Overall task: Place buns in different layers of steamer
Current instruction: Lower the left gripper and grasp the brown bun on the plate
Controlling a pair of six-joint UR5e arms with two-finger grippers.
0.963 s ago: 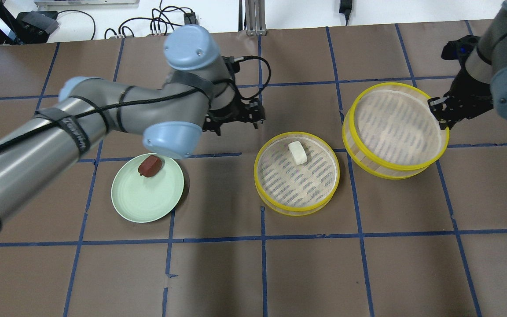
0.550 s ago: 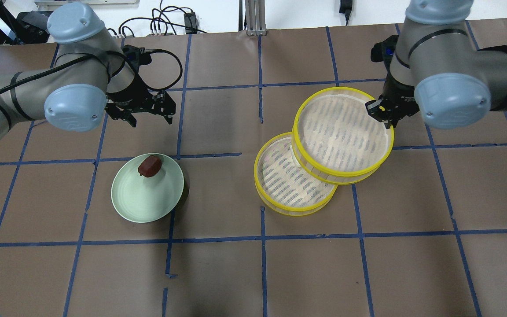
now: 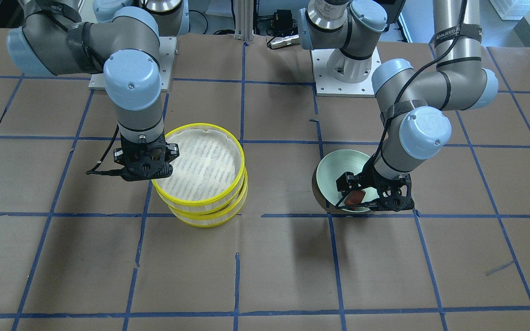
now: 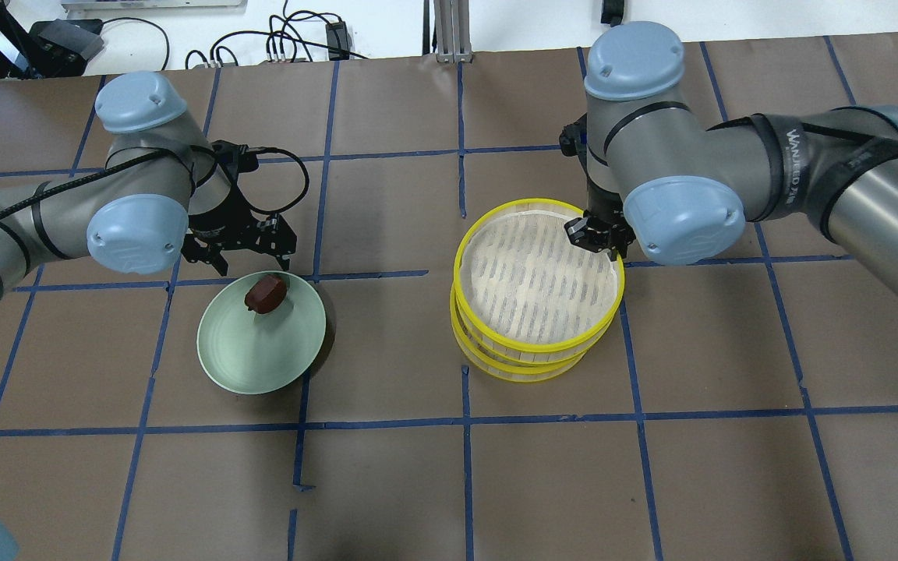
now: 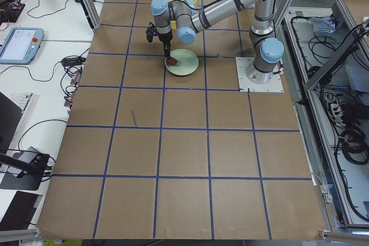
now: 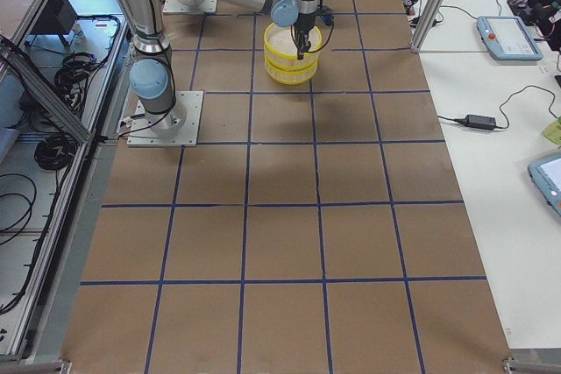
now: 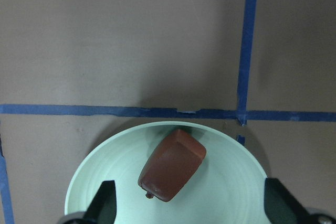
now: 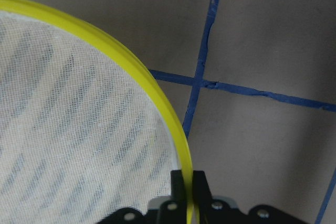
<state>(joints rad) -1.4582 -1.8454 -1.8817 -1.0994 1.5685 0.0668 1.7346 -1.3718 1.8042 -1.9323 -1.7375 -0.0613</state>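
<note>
Top tray (image 4: 457,269) on lower tray (image 4: 527,375), R fingers (image 8: 178,184) pinch its rim. Brown bun (image 7: 172,164) not yet loaded, on plate (image 7: 231,182), L fingers (image 7: 106,199) wide.

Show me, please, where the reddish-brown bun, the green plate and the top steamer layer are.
reddish-brown bun (image 7: 172,164), left wrist view, its top face.
green plate (image 4: 250,358), overhead view, bare floor.
top steamer layer (image 4: 536,274), overhead view, white liner's middle.

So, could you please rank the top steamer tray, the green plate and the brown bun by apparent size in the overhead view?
Largest: the top steamer tray
Then: the green plate
Smallest: the brown bun
</note>
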